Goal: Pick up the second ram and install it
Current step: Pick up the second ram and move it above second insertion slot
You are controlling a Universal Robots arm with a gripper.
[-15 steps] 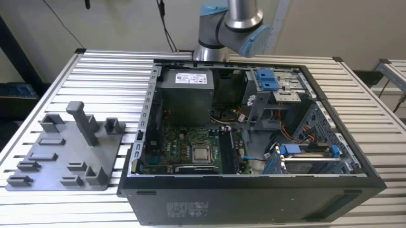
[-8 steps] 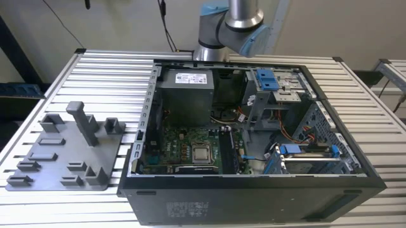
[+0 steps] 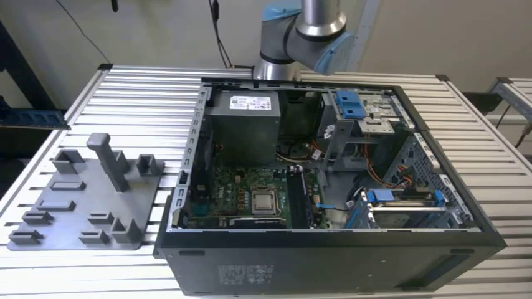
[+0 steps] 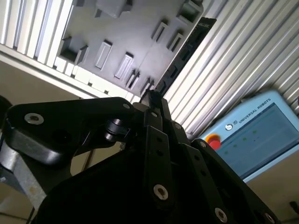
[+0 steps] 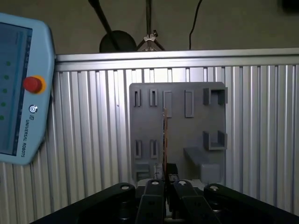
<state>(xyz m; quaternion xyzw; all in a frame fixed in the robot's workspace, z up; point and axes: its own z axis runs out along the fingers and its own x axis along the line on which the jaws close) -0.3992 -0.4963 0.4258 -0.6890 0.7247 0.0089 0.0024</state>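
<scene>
Exterior view
Table: one slatted metal table (image 3: 124, 93); the tray and case sit on it.
Tray: one grey tray (image 3: 75, 219) at the exterior view's left, with one tall post (image 3: 108, 159) standing among low blocks.
Case: one open case (image 3: 332, 261) just beside the tray, toward the exterior view's right.
Board: one green board (image 3: 224, 187) lies flat inside the case, on the near side.
Power box: one grey power box (image 3: 243, 124) sits inside, on the far side.
Arm: one arm (image 3: 303, 28) stands at the far edge of the table and rises out of frame.

First wrist view
Claw: the claw (image 5: 165, 181) is clamped on the ram, one of its two fingers (image 5: 150, 205) on each side.
Ram: one ram (image 5: 164, 135), edge-on, sticks straight out from the fingertips and is seen against the tray (image 5: 180, 133).
Pendant: one pendant (image 5: 18, 70) with one red button (image 5: 32, 84) on it.

Second wrist view
Claw: the claw (image 4: 153, 97) pinches the ram by one end.
Ram: the one dark ram (image 4: 186, 52) reaches out past the tray's (image 4: 135, 28) edge.
Pendant: one pendant (image 4: 261, 135) with one button (image 4: 213, 140).
</scene>
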